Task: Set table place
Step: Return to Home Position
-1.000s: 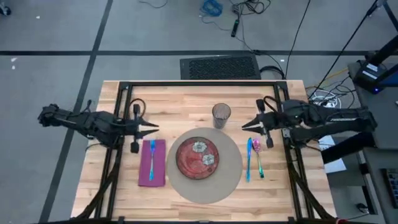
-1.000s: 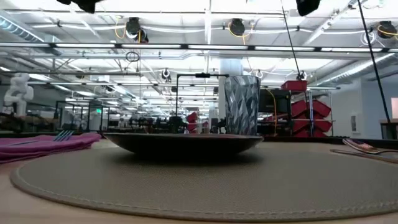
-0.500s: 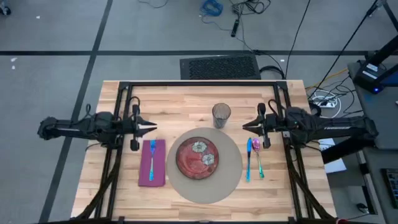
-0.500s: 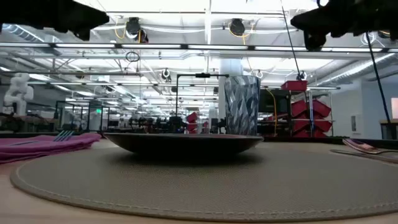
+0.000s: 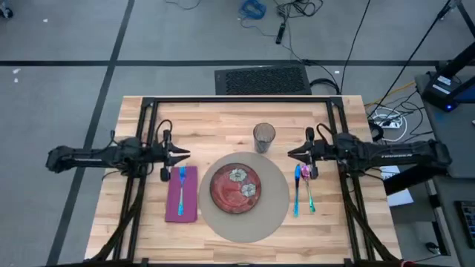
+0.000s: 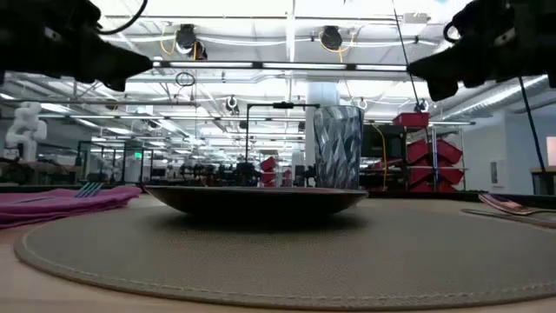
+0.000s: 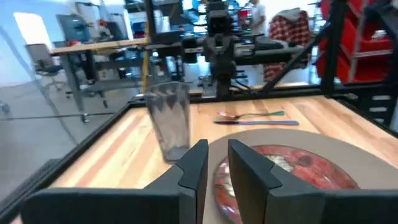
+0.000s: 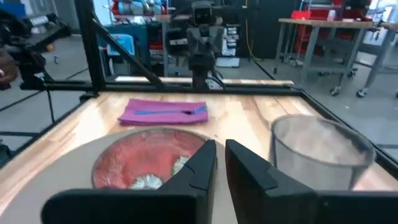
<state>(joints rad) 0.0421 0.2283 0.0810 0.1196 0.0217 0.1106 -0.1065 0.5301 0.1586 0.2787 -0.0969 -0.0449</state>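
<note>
On the pale-wood table (image 5: pixel 208 122) lies a round beige mat (image 5: pixel 276 213) with a red plate (image 5: pixel 236 187) on it. A clear ribbed glass (image 5: pixel 264 136) stands at the mat's far edge. A blue fork (image 5: pixel 181 189) rests on a purple napkin (image 5: pixel 190 209) left of the mat. A blue knife (image 5: pixel 297 191) and a pink-bowled spoon (image 5: pixel 307 185) lie to the right. My left gripper (image 5: pixel 184 154) hovers shut above the napkin's far end. My right gripper (image 5: pixel 291 153) hovers shut above the far ends of the knife and spoon. Both point toward each other.
A black metal rail frame (image 5: pixel 237 100) runs along the table's far side and down both flanks, under the arms. Bare wood lies between the glass and the far rail and along the near edge. Beyond the table stand benches and racks.
Both grippers have come down toward the table: in the low view they were almost out of the top of the picture and now hang well inside it. The arms have levelled out. The place setting has not moved.
</note>
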